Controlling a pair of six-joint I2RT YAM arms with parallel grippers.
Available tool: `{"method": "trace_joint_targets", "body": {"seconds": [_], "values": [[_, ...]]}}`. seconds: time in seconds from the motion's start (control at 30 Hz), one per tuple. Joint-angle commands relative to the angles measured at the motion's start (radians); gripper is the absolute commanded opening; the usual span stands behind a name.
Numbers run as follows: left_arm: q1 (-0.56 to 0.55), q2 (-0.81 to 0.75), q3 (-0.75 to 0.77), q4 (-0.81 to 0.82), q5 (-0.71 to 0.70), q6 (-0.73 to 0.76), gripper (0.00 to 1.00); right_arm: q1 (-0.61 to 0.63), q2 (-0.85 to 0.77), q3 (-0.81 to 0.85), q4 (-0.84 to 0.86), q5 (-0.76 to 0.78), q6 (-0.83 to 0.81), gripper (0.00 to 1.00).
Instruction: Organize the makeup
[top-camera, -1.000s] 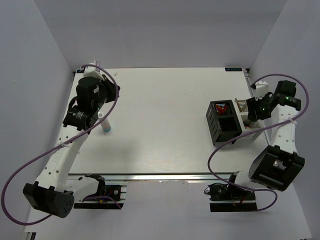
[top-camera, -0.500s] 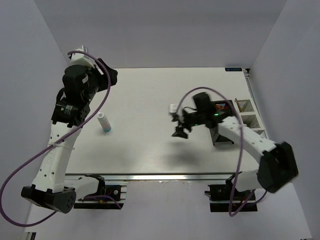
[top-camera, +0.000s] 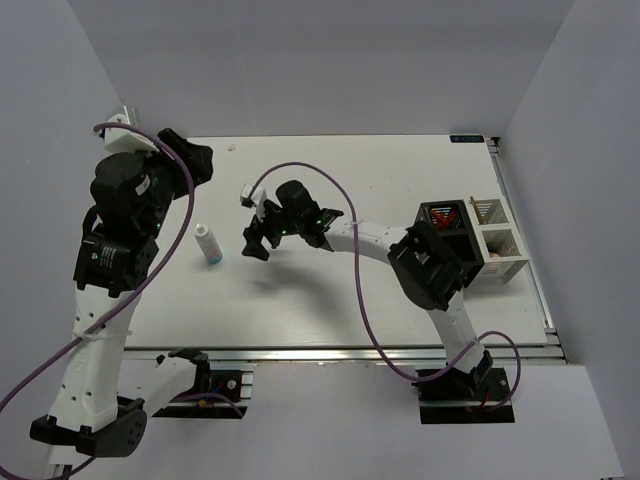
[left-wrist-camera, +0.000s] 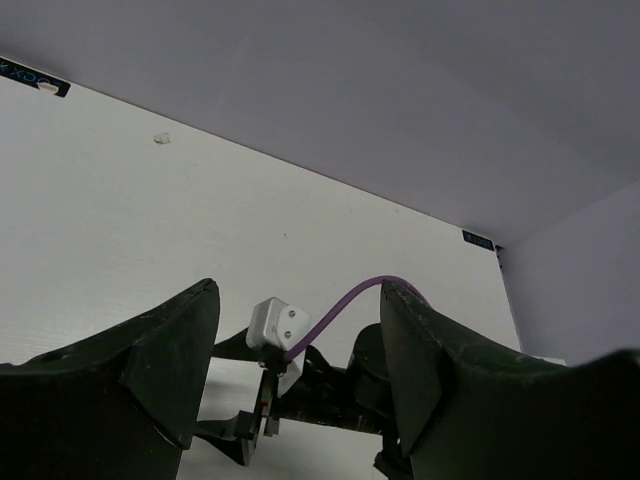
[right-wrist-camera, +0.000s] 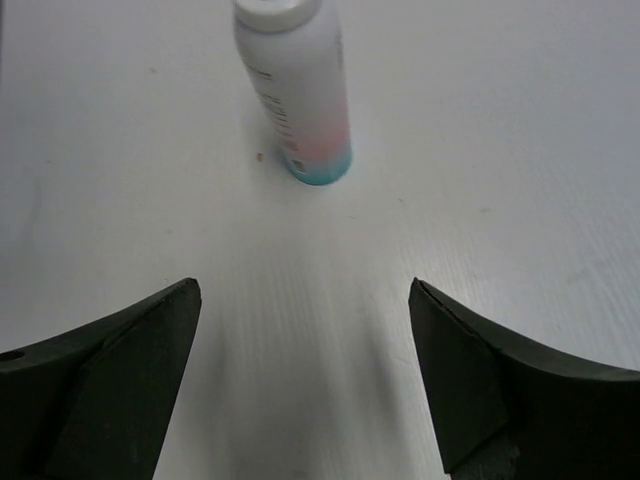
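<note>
At right, compartment box (top-camera: 497, 229) holding red makeup (top-camera: 440, 213), left pincer (left-wrist-camera: 295, 360) wide, right pincer (right-wrist-camera: 300, 370) wide

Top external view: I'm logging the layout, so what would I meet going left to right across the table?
white bottle → right pincer → black-and-white compartment box

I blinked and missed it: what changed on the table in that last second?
The right arm swung from the compartment box across toward the white bottle, open fingers now facing it. The left arm lifted back from the bottle. Bottle and box stayed put.
</note>
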Motion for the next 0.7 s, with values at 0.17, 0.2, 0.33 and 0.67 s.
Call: {"method": "trace_joint_targets", "body": {"seconds": [0.17,0.2,0.33,0.67], "values": [[0.005,-0.001,0.006,-0.057,-0.024,-0.006,0.76,0.031,0.145,0.233,0.118,-0.190,0.039,0.89],[0.007,0.001,0.006,-0.057,-0.023,-0.006,0.76,0.040,0.167,0.260,0.123,-0.186,0.045,0.89],[0.005,0.010,0.014,-0.058,-0.024,-0.006,0.76,0.060,0.246,0.317,0.206,-0.175,0.060,0.89],[0.005,0.010,0.015,-0.080,-0.027,-0.024,0.76,0.127,0.395,0.525,0.240,0.017,0.071,0.89]]}}
